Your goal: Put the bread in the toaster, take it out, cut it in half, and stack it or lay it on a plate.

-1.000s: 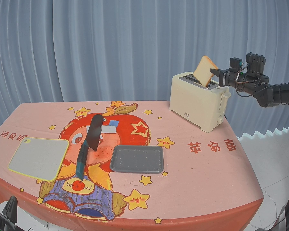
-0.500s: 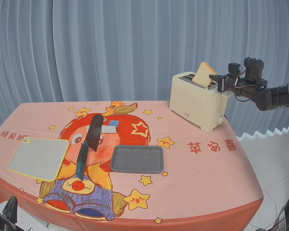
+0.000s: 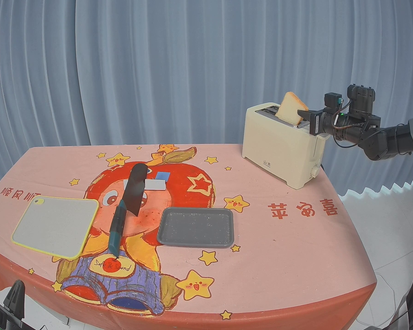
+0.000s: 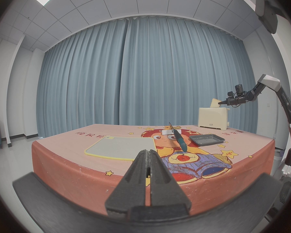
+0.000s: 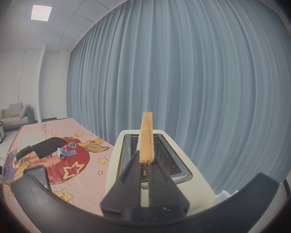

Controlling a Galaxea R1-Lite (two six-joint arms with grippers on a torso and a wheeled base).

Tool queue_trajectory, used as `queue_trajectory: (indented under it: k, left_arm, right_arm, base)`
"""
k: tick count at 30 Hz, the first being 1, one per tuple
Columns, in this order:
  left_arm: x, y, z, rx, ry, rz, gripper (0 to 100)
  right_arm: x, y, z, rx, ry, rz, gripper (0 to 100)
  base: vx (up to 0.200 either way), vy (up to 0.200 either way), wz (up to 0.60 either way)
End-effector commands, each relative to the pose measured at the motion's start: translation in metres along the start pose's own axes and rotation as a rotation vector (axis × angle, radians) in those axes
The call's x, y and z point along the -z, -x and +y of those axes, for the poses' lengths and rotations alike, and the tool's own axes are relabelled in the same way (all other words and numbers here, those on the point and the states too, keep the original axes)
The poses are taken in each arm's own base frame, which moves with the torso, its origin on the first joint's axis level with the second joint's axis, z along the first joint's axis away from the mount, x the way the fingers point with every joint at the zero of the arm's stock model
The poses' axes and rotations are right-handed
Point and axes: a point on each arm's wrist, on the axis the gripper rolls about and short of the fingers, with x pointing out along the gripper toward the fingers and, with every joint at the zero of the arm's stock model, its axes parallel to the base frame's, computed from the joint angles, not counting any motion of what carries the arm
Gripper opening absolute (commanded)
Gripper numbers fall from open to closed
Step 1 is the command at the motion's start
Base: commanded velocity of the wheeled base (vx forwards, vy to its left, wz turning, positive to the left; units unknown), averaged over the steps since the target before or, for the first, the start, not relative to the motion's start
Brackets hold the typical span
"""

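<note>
Lowering the bread (image 3: pixel 291 107) into the toaster (image 3: pixel 280 148) is, by my judgement, the step in hand; the slice stands tilted, its lower part already inside a slot (image 5: pixel 167 156) and its upper part above the rim; the right claw (image 3: pixel 304 114) is clamped on the edge of the slice nearest the arm, just above the toaster's top. To do it well, bring the slice upright and in line with the slot's length, then descend straight, so the crust does not catch on the rim; the fingertips sit close to the top plate, so let go before they touch it; part the fingers only a little, then back away along the slot's line without dragging the bread askew. The lever (image 3: pixel 323 134) on the end facing the arm likely comes next. The left claw (image 4: pixel 148 157) has its fingers pressed together on nothing, low at the near edge of the surface (image 3: pixel 280 253), well apart from the toaster; knife (image 3: pixel 116 233), cutting board (image 3: pixel 55 225) and dark plate (image 3: pixel 196 228) lie there unused.
</note>
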Motion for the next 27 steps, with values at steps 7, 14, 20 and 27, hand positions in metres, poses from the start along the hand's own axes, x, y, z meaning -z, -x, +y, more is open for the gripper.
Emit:
queue_trajectory:
  k: [7,14,20,27]
  left_arm:
    - [0.005,-0.001,0.000,-0.001,0.001,0.019,0]
    - [0.005,-0.001,0.000,-0.001,0.001,0.019,0]
    - [0.005,-0.001,0.000,-0.001,0.001,0.019,0]
    - [0.005,-0.001,0.000,-0.001,0.001,0.019,0]
  right_arm:
    - [0.001,0.000,0.000,0.000,0.022,0.007,100]
    - [0.002,0.001,0.002,0.001,0.027,0.011,100]
    - [-0.002,0.003,0.001,0.004,0.033,-0.006,100]
    - [-0.036,0.027,0.016,-0.003,0.041,-0.075,100]
  base:
    - [0.000,0.000,0.00]
    - [0.000,0.000,0.00]
    - [0.000,0.000,0.00]
    - [0.000,0.000,0.00]
